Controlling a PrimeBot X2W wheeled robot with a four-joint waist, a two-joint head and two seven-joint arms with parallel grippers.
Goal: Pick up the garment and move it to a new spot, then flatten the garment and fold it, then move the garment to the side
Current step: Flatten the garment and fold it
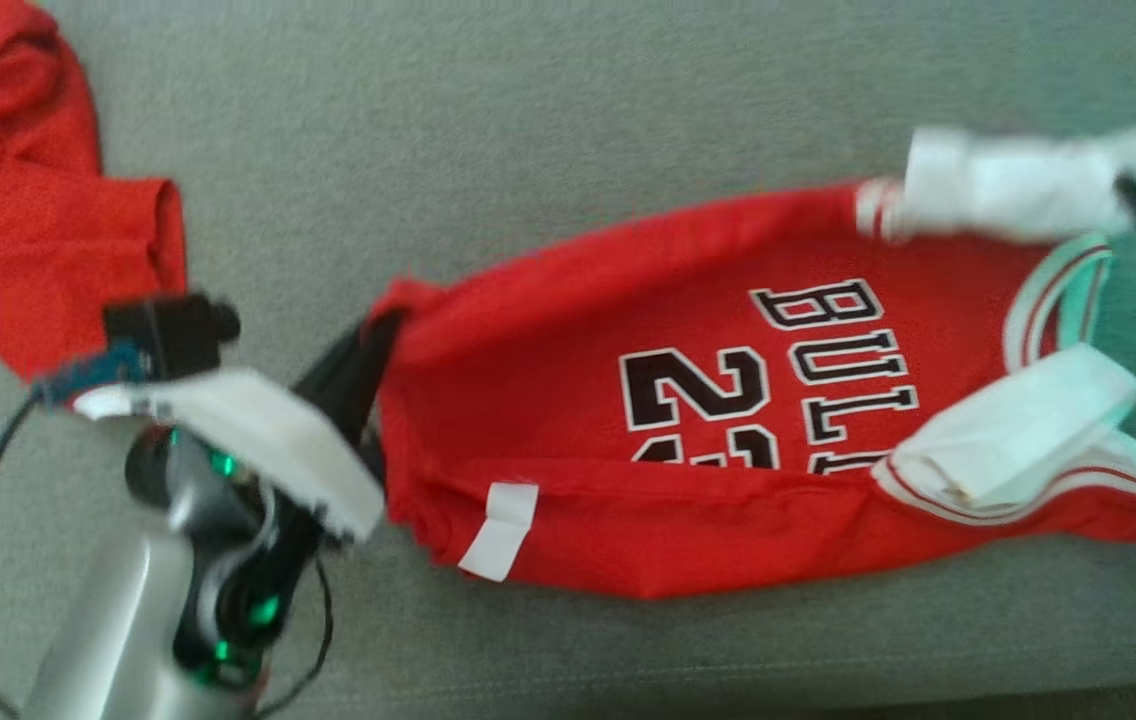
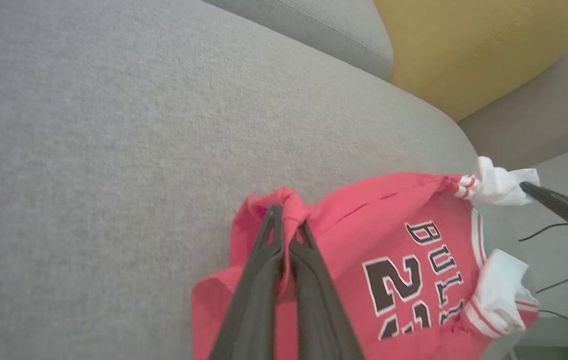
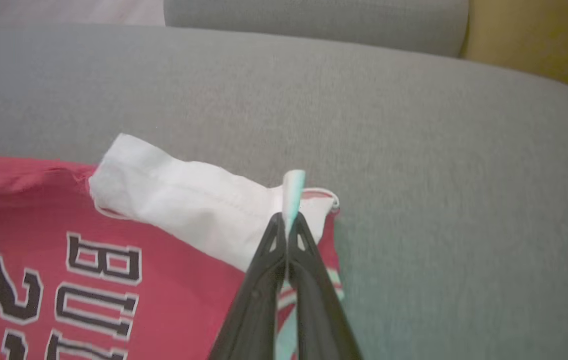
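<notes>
Red jersey lay stretched on grey sofa seat. Left gripper clenched its bottom end, right gripper clenched its shoulder end, probably to fold far long side in over middle.

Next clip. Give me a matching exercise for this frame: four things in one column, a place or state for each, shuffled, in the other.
1. left gripper
2. right gripper
3. second red garment
4. yellow cushion

A. crumpled at the head view's far left, apart from the jersey
B. shut on the jersey's white shoulder end
C. beyond the grey seat, left wrist view's top right
D. shut on the jersey's red hem end

Pairs: 1-D, 2-B, 3-A, 4-C.
</notes>
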